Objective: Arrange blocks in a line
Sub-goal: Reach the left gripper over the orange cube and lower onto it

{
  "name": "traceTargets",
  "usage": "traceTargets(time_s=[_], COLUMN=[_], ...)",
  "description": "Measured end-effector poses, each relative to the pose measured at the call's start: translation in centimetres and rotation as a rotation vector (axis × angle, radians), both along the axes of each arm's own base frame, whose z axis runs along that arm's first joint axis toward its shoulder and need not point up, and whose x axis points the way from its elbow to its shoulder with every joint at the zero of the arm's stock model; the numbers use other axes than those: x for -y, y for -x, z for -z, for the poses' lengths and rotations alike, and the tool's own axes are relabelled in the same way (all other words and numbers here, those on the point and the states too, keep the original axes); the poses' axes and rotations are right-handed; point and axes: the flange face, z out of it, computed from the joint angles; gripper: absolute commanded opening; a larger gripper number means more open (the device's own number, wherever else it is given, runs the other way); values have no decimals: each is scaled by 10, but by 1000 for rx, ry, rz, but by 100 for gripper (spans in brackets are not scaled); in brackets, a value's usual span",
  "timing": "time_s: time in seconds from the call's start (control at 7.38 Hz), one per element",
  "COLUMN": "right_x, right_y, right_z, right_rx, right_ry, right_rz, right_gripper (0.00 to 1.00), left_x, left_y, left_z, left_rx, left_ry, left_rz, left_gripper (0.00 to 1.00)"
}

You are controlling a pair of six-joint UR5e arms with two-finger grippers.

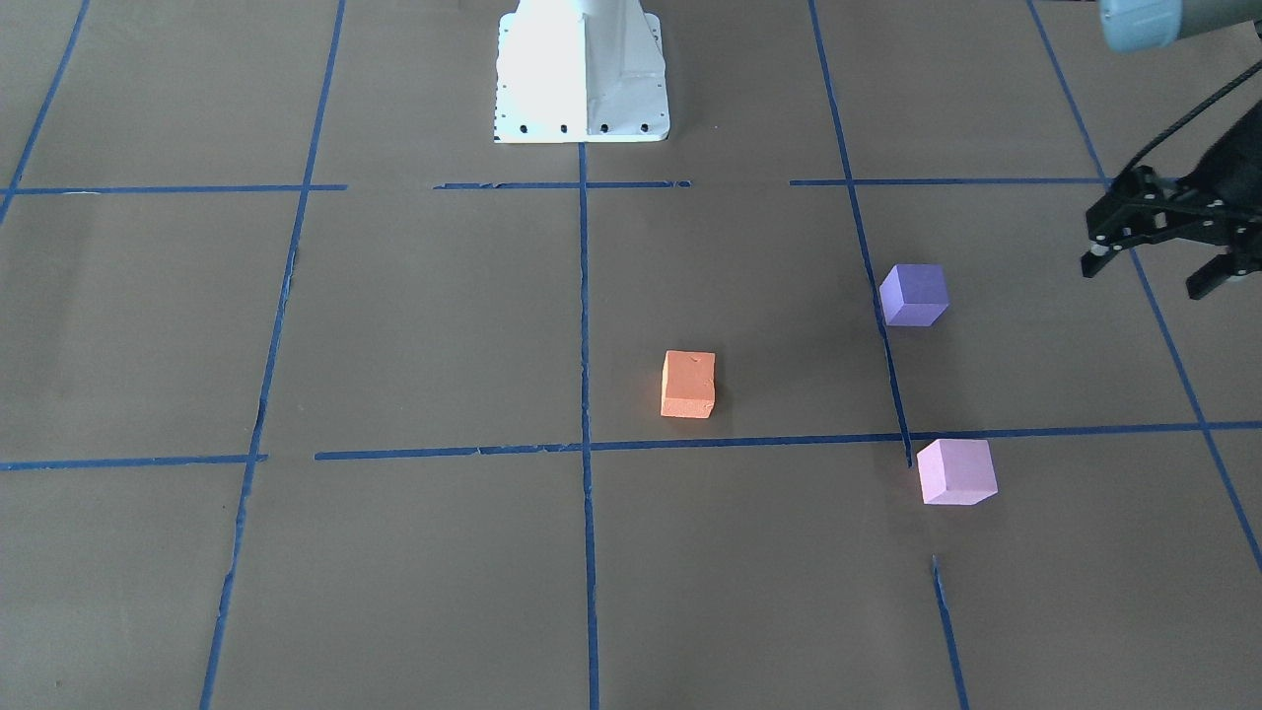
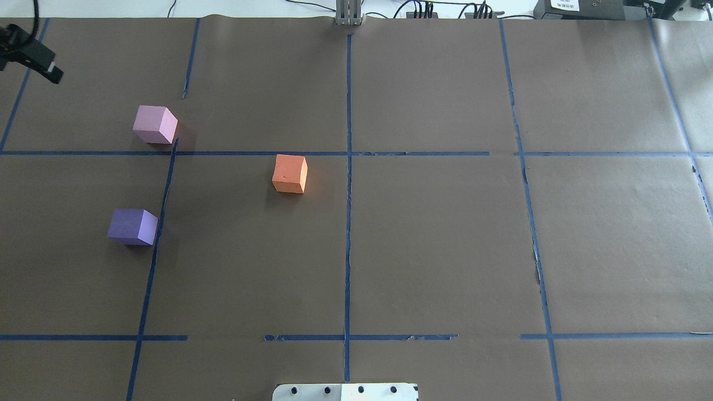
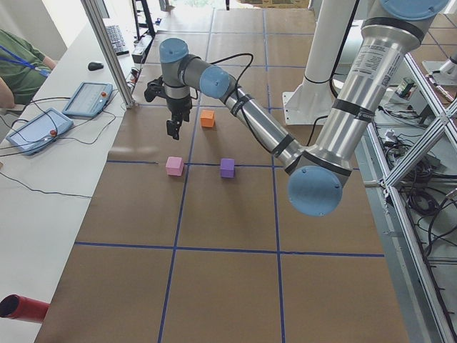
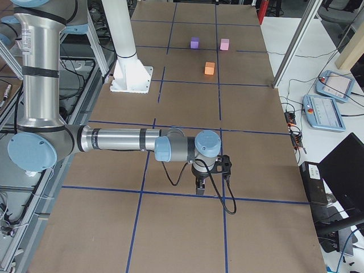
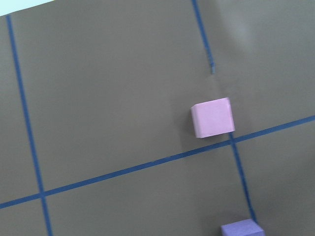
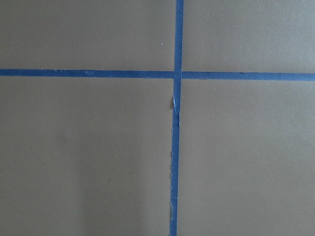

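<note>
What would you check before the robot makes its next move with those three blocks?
1. The left gripper is open and empty: ok.
2. The left gripper touches no block: ok, it hangs off to one side of them.
3. The orange block, purple block and pink block are all in view and lie apart: ok.
4. The blocks form one line: not ok, the orange block sits off the line through the other two.
5. The right gripper is open: cannot tell, only a side view shows it.
6. The right gripper is away from the blocks: ok.
</note>
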Motion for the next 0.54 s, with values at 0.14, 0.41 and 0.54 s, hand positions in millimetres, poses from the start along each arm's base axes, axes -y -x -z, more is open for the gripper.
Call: traceTargets(time_s=[0.14, 0.41, 0.54], right_x=[0, 0, 0], right_y=[0, 0, 0], right_z=[0, 0, 0], right_rx=[0, 0, 0], right_ry=[0, 0, 0], right_rz=[0, 0, -1], right_gripper=[100, 100, 100], left_x=[-9, -39, -50], left_y=[-51, -154, -195], left_z=[26, 72, 84], left_rx=[-11, -9, -21], left_ry=[25, 77, 108], left_rz=[-15, -17, -1], left_gripper=[100, 100, 100])
